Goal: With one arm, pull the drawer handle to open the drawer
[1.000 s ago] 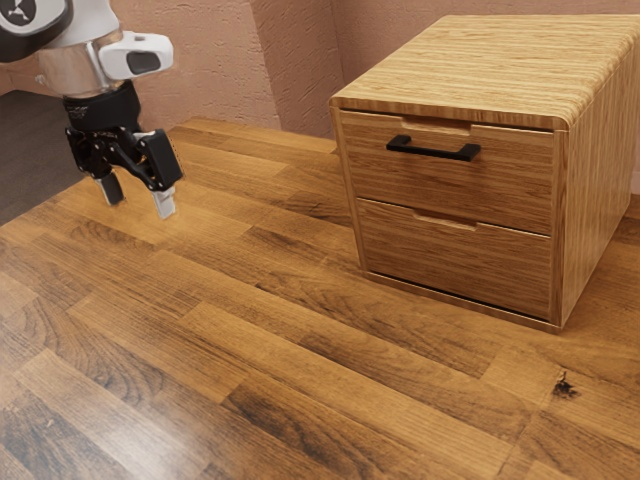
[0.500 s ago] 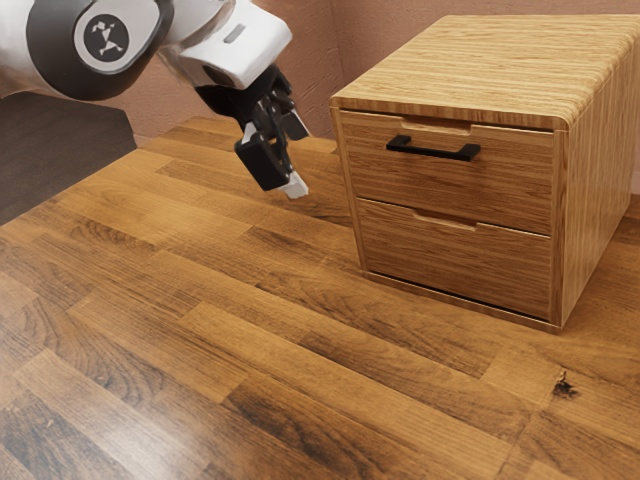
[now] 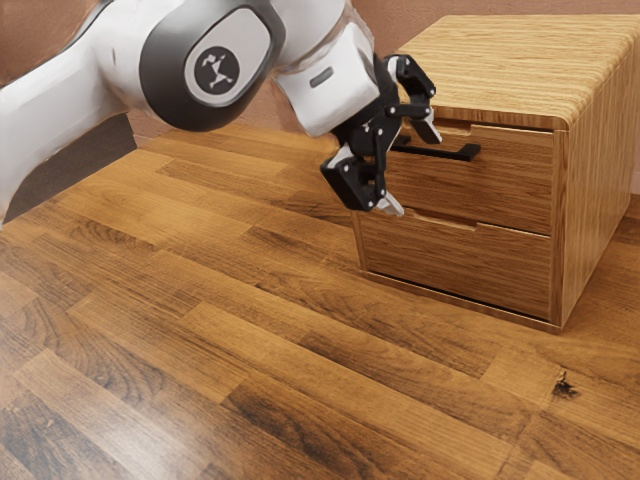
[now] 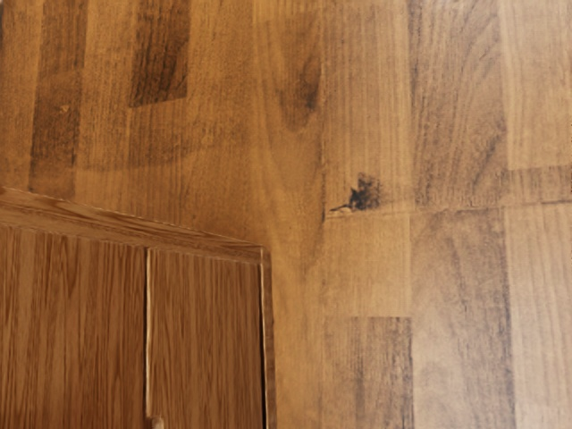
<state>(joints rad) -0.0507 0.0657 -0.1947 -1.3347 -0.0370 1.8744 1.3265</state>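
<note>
Gripper hovers at the cabinet on the exterior view's right, fingers spread wide, one above and one below the black handle at its left end, clamping nothing. Top drawer sits flush, shut.

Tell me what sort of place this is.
Likely an indoor room, home or office style, rendered in simulation: a wood plank floor, a wooden two-drawer cabinet with a black handle on its top drawer, and a plastered pinkish wall behind.
</note>
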